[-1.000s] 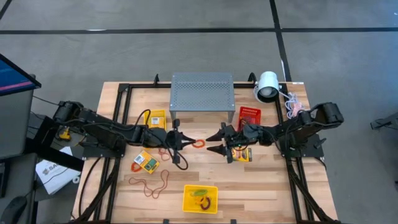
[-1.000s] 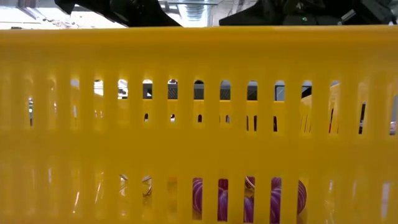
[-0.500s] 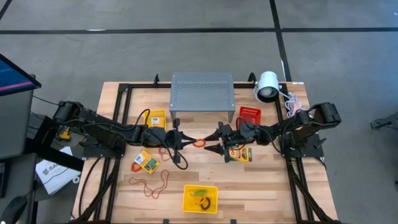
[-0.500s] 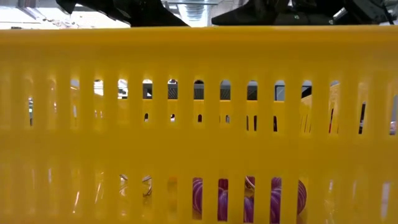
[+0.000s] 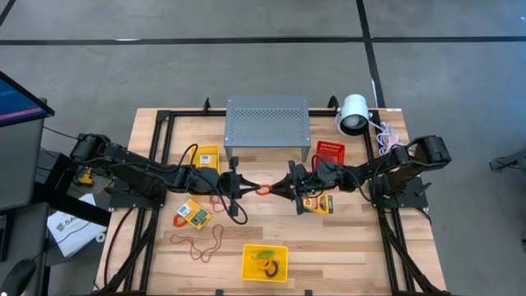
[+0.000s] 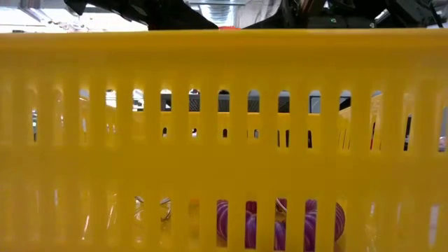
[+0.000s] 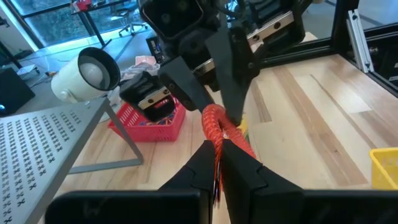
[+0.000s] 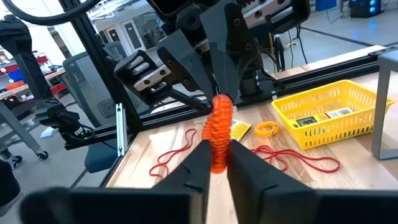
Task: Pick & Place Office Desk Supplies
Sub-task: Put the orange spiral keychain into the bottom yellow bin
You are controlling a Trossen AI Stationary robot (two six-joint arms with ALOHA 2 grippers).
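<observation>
A bundle of orange rubber bands (image 5: 262,190) hangs above the middle of the table between my two grippers. My left gripper (image 5: 246,188) comes from the left and is shut on it. My right gripper (image 5: 277,190) comes from the right and is closing on its other end. One yellow-and-green crayon box (image 5: 191,214) lies flat on the wood at the left. A second one (image 5: 320,205) lies under my right arm. A third (image 5: 205,156) lies in a yellow basket at the back left. A red band loop (image 5: 202,242) lies loose on the table. My left gripper pinches the bundle's left end (image 7: 216,144) between its two fingers, level, from the table's left. The bundle is lifted clear of the table. My right gripper has the bundle's right end (image 8: 217,157) between its two fingers, level, from the table's right, facing the left gripper's fingertips.
A grey perforated stand (image 5: 267,122) and a white lamp (image 5: 353,113) stand at the back. A red basket (image 5: 329,152) sits behind my right arm. A yellow basket (image 5: 265,263) holding bands sits at the near edge, and its wall (image 6: 224,140) fills the low view.
My right gripper has moved toward the table's left, up to the orange bundle held by my left gripper, and is closing on it. My left gripper and the bundle have stayed in place.
</observation>
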